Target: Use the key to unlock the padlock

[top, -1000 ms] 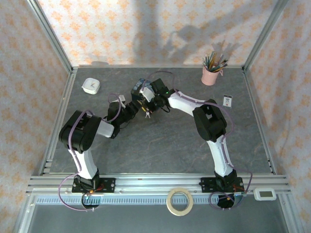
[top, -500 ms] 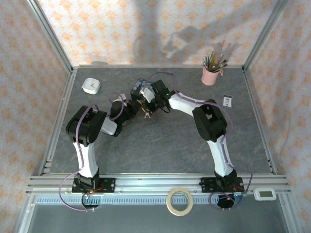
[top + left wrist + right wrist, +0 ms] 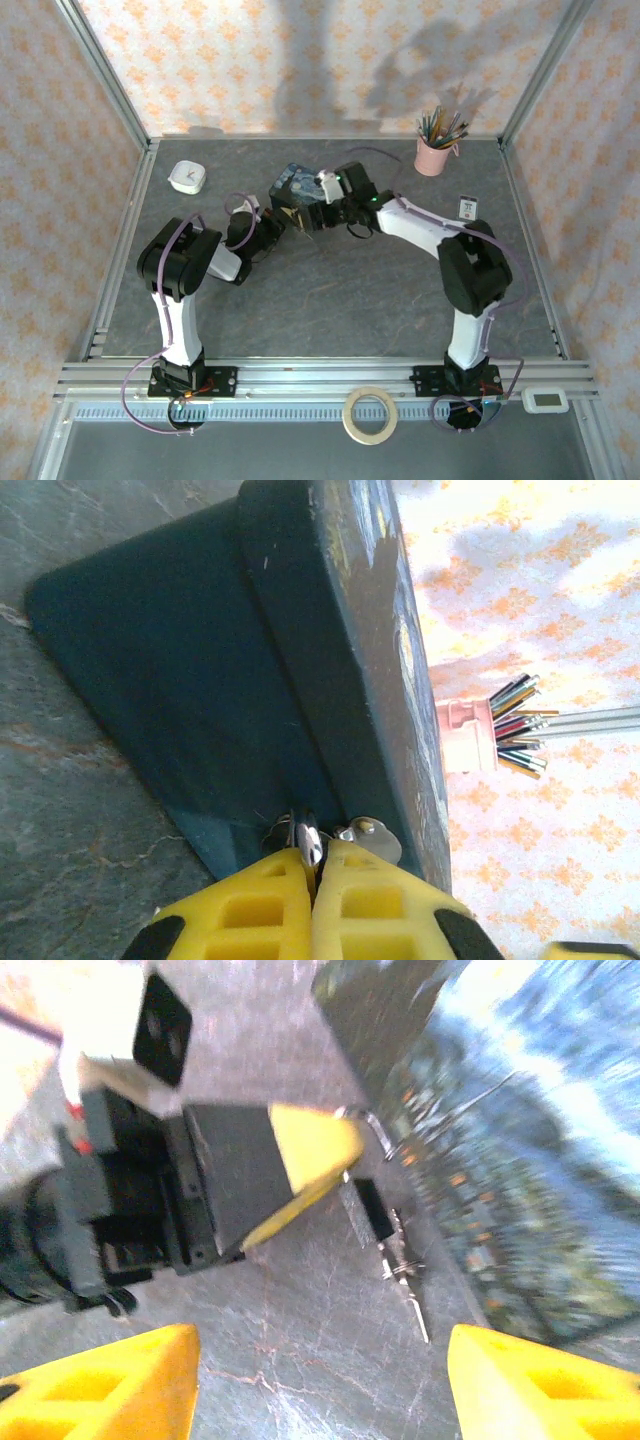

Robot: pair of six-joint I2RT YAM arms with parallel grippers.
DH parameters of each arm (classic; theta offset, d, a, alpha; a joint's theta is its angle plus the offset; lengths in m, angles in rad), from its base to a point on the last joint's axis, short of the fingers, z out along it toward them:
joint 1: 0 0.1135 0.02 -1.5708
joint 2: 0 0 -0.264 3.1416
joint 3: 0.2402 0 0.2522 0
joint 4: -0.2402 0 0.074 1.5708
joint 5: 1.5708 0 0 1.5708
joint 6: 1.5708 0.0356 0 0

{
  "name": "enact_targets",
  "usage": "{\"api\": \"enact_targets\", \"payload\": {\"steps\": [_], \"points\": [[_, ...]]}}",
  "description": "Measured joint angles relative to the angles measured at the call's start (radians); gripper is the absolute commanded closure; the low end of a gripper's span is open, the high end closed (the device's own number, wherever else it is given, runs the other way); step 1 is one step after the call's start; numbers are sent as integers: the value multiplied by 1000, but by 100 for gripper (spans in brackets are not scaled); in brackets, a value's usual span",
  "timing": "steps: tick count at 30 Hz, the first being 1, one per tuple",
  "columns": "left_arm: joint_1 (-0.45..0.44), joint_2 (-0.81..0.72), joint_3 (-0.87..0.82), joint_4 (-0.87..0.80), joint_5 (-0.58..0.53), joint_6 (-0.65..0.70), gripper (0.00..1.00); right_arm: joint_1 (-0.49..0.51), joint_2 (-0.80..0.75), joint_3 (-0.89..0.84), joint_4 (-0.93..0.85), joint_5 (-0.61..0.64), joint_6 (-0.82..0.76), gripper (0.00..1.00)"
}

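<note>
- Clearly, the right gripper [image 3: 320, 1345] gapes wide and empty; the key [image 3: 412, 1305] lies just ahead between its fingers, its tip in the padlock [image 3: 370, 1208].
- Left gripper [image 3: 312, 865] pinches tight on a metal sliver [image 3: 308, 842] at the box [image 3: 200, 680].

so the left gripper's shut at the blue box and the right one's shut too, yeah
Not quite: the right gripper is open, yellow fingers wide apart in the right wrist view. The left gripper is shut at the blue box.
</note>
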Motion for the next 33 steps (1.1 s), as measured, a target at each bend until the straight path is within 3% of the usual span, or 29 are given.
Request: {"api": "enact_targets", "payload": {"steps": [7, 16, 25, 33], "points": [[0, 2, -6, 4, -10, -1, 100, -24, -20, -18, 101, 165, 223, 32], [-5, 14, -49, 85, -48, -45, 100, -31, 117, -19, 213, 367, 438, 32], [-6, 20, -71, 146, -93, -79, 100, -31, 171, -81, 363, 396, 580, 33], [51, -44, -137, 93, -112, -70, 100, -31, 170, -102, 412, 436, 595, 34]]}}
